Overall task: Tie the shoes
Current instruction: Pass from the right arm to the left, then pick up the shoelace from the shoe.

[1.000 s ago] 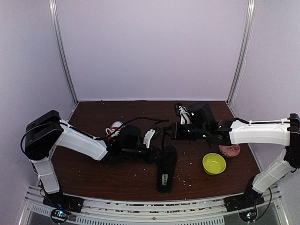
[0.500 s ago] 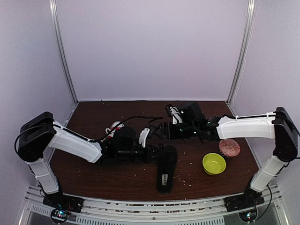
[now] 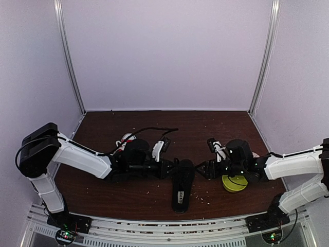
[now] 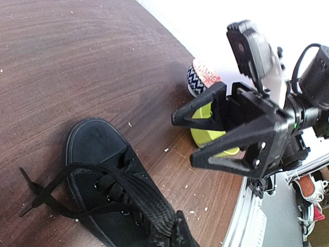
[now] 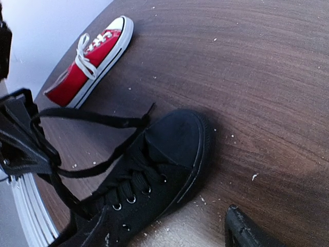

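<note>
The left gripper (image 3: 171,165) is clamped shut on the black laces (image 4: 121,180) of the black canvas shoe with a rounded black toe (image 3: 182,188). The shoe lies just below and ahead of this gripper, its toe end nearer the right gripper (image 4: 184,140). The right gripper faces the left one from just past that toe, its 2 fingers spread wide with nothing between them. Behind its fingers a round yellow-green bowl (image 4: 204,135) sits on the dark wooden table (image 4: 77,62), with a small patterned red, white and blue cup (image 4: 201,78) beyond it. The red canvas sneaker with white laces and toe cap (image 5: 95,56) lies well apart from the right gripper, beyond the black shoe.
</note>
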You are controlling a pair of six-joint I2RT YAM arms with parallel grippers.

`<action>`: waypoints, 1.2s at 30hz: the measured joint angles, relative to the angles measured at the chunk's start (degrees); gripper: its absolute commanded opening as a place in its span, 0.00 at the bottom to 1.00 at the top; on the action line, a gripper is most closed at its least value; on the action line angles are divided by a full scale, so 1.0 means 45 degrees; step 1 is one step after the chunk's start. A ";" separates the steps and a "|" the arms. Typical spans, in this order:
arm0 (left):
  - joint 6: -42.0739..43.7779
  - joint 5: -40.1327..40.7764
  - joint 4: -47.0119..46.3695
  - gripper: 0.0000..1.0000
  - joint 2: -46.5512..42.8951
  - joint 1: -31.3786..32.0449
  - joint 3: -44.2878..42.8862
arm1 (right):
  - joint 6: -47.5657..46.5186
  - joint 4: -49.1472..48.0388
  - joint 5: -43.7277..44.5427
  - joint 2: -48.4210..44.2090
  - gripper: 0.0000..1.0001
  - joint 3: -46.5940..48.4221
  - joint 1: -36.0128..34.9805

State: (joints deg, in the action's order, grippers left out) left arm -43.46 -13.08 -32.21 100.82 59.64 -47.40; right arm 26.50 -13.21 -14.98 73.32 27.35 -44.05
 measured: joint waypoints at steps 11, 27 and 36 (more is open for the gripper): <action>0.0000 -0.0238 0.0243 0.00 0.0000 0.0000 -0.0282 | -0.2254 -0.1447 -0.0068 0.1899 0.57 0.0393 -0.1370; 0.0000 -0.0461 0.0534 0.00 0.0000 0.0000 -0.0423 | -0.3240 -0.4755 -0.0355 0.3866 0.49 0.0510 -0.1700; 0.0000 -0.0481 0.0641 0.00 0.0000 0.0000 -0.0491 | -0.3288 -0.6377 -0.1166 0.4619 0.46 0.0563 -0.1783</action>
State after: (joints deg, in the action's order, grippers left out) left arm -43.46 -15.25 -29.32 100.82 59.64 -49.60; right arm 11.70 -41.91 -20.23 94.11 29.89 -52.07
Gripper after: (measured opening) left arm 0.021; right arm 0.455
